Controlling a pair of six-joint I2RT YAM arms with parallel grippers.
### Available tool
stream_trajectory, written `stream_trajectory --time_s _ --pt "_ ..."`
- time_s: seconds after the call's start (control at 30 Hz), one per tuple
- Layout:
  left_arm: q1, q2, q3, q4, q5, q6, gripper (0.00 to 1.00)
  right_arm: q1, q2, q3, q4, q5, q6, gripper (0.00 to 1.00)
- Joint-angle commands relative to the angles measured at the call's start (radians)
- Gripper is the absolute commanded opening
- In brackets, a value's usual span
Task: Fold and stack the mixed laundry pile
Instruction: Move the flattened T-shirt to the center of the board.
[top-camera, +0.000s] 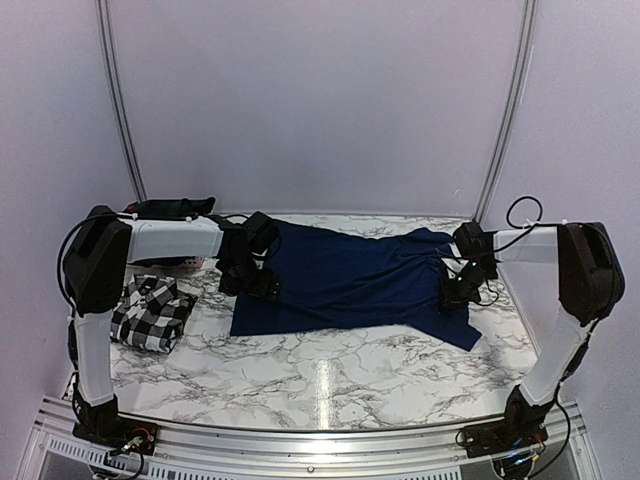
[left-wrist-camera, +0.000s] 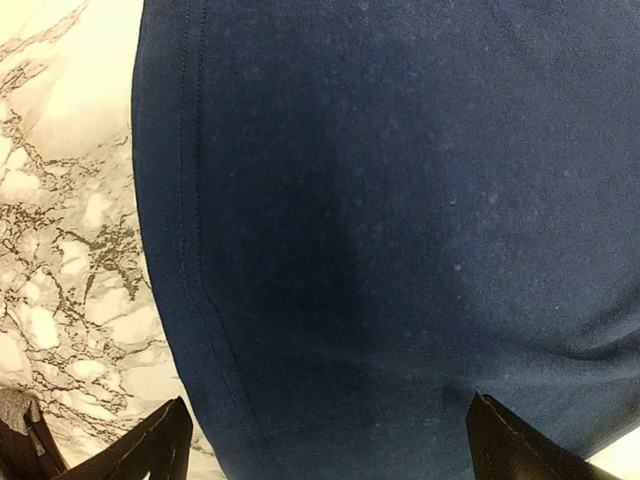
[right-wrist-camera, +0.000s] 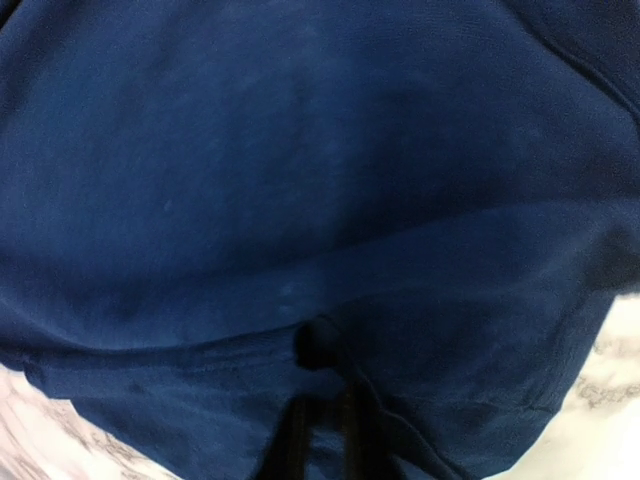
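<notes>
**T-shirt fold: right end pinched, left end not yet taken**

Location. The T-shirt (top-camera: 350, 275) lies spread across the middle of the table (top-camera: 330, 370), running from 9 to 3 o'clock, with the hem (left-wrist-camera: 195, 250) at 9 and the sleeves at 3. The check shirt (top-camera: 150, 312) sits folded at 8 o'clock, near the T-shirt but apart from it. The plaid garment (top-camera: 175, 209) lies at 10 o'clock by the far edge, behind the left arm. Its condition cannot be told.

Claws. The left gripper (top-camera: 250, 283) hangs over the hem end. Its fingers (left-wrist-camera: 160, 445) are spread wide with nothing between them. Whether they touch the cloth cannot be confirmed. The right gripper (top-camera: 458, 295) is at 3 o'clock, drawn narrow, its fingers (right-wrist-camera: 300, 440) nipping a small pucker of navy cloth.

Assessment. The step in hand appears to be securing both ends for the first fold, and only the right end is secured.

Recommendations.
- The left claw should straddle the hem and catch both layers, closing fully before any lift.
- Both ends should rise together and level, with the cloth kept lightly taut so no slack bunches in the middle.
- The right pinch looks shallow and may slip under tension.
- A single-layer grip would drag the underside askew.
</notes>
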Motion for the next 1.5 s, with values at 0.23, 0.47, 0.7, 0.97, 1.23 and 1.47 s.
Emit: stream_trajectory --time_s 0.23,0.47,0.7,0.97,1.23,1.47 --pt "0.013 0.028 0.017 -0.013 0.006 0.017 0.99 0.015 -0.133 0.019 -0.086 -0.036 0.025 0.00" --pt "0.018 0.020 0.010 -0.013 0.001 0.018 0.99 0.088 -0.287 -0.032 -0.155 -0.113 0.079 0.00" --pt "0.021 0.012 0.010 -0.014 0.005 0.022 0.99 0.299 -0.456 -0.215 -0.206 -0.243 0.179 0.00" --pt "0.021 -0.016 -0.022 -0.013 0.011 0.014 0.99 0.436 -0.640 -0.340 -0.318 -0.318 0.244 0.00" --pt "0.020 -0.096 -0.076 -0.012 0.023 0.020 0.99 0.421 -0.650 -0.107 -0.323 -0.268 0.224 0.64" --pt "-0.001 -0.069 -0.074 -0.014 0.033 0.040 0.96 0.264 -0.464 -0.077 -0.199 -0.182 0.169 0.59"
